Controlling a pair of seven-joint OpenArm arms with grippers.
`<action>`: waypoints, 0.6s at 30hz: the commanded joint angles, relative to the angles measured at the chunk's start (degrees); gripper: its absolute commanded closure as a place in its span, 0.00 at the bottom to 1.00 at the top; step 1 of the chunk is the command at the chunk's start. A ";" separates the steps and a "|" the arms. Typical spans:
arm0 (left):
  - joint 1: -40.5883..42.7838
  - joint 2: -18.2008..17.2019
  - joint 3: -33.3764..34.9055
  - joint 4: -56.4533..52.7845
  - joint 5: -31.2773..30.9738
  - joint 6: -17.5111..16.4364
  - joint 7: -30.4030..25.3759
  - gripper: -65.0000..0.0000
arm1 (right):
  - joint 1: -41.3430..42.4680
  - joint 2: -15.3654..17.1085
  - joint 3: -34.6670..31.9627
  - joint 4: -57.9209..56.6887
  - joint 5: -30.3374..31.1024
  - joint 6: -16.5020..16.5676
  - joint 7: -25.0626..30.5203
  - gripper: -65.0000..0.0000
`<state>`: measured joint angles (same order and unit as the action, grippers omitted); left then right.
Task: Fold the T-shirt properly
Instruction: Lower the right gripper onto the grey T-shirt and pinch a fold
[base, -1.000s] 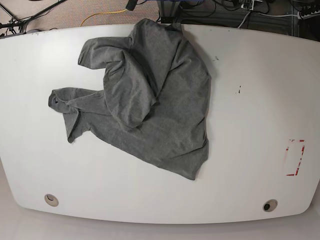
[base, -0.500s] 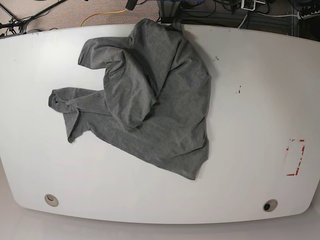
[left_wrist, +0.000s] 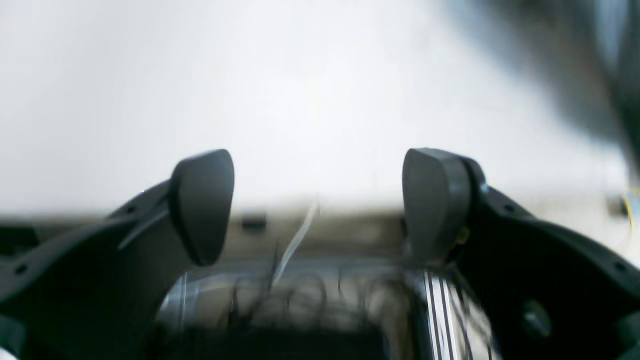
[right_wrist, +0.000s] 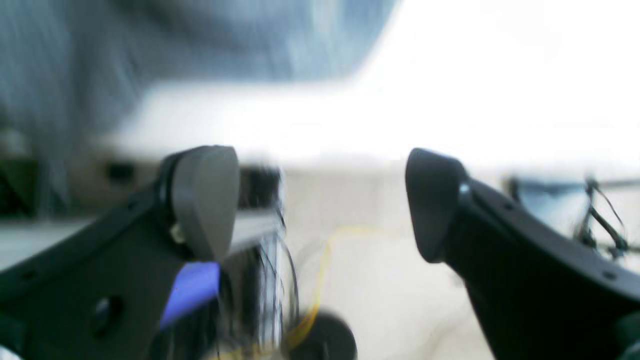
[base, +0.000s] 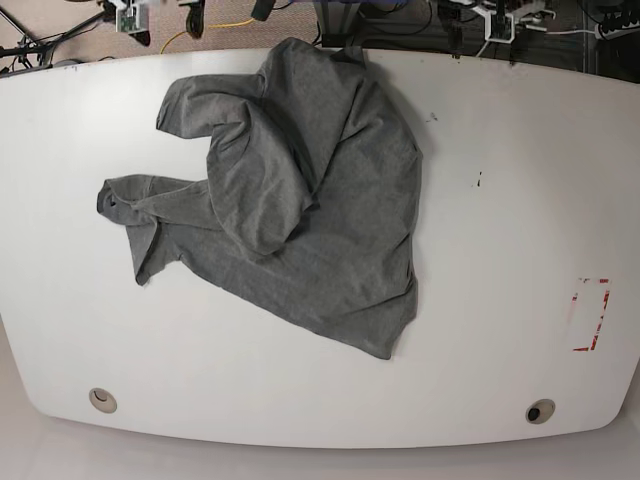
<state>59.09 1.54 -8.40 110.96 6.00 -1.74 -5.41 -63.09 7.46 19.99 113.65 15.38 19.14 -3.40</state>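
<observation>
A grey T-shirt (base: 290, 200) lies crumpled on the white table (base: 520, 180), left of centre, with one sleeve reaching left and its top at the far edge. In the base view only the tips of both arms show, beyond the far edge. My right gripper (base: 160, 18) is at the far left and my left gripper (base: 480, 22) at the far right. Both are apart from the shirt. In the left wrist view my left gripper (left_wrist: 320, 200) is open and empty. In the right wrist view my right gripper (right_wrist: 322, 200) is open and empty, with blurred grey cloth (right_wrist: 200, 40) beyond it.
A red rectangular mark (base: 590, 315) sits near the table's right edge. Two round holes (base: 101, 400) (base: 540, 411) lie near the front edge. Cables, including a yellow one (base: 205, 28), lie on the floor behind the table.
The tips of both grippers have come into the base view at the far edge. The shirt has not moved.
</observation>
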 joint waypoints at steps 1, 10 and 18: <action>-1.29 0.00 0.01 1.26 -0.07 0.20 -1.14 0.24 | 2.12 0.32 0.45 0.95 2.60 0.16 1.16 0.24; -8.23 -0.35 0.01 1.18 0.20 0.11 -1.05 0.24 | 15.22 -0.04 0.10 1.92 3.30 4.82 -9.39 0.23; -12.01 -3.43 -0.08 1.00 0.29 0.11 -1.05 0.24 | 30.43 -0.12 0.45 1.56 3.30 8.86 -26.54 0.24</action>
<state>47.68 -1.61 -8.43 111.00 6.26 -1.93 -4.69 -35.31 7.16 20.03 114.24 18.09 26.35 -27.31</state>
